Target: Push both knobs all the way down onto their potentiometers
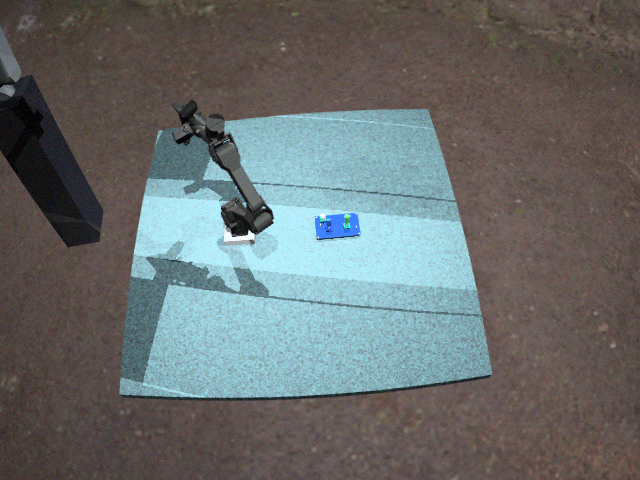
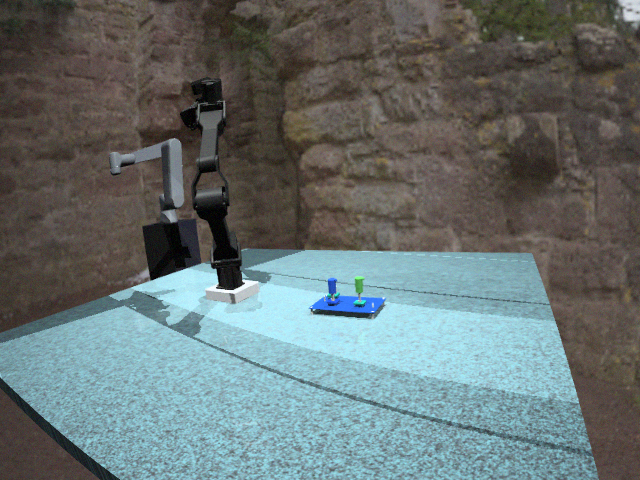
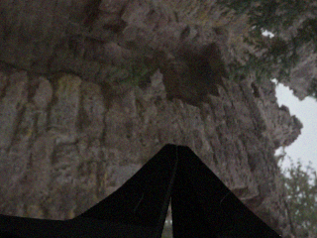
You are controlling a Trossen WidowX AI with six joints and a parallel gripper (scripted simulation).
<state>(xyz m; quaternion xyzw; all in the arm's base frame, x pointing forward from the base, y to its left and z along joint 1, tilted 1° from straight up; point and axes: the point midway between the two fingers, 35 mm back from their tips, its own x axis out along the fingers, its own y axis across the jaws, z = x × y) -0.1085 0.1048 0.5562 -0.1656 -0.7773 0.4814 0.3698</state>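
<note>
The blue circuit board [image 1: 337,234] [image 2: 345,310] stands on short legs on the table. A green knob [image 1: 347,217] [image 2: 359,283] sits high on its shaft, with bare shaft showing above a teal potentiometer [image 2: 359,303]. A blue knob [image 1: 328,222] [image 2: 332,284] stands to its left, also raised above a blue potentiometer [image 2: 333,303]. Both knobs look upright. My gripper [image 3: 174,155] is shut and empty, its fingertips meeting in the wrist view. It is high up and far from the board, beyond the arm's base; its fingertips are not clear in the exterior view.
A third, teal part with a white top [image 1: 323,217] is on the board, close behind the blue knob. The arm's white base [image 1: 238,239] [image 2: 232,292] stands left of the board. A grey arm on a dark pedestal [image 1: 56,175] [image 2: 173,248] stands beyond the table [image 1: 310,351] [image 2: 310,413].
</note>
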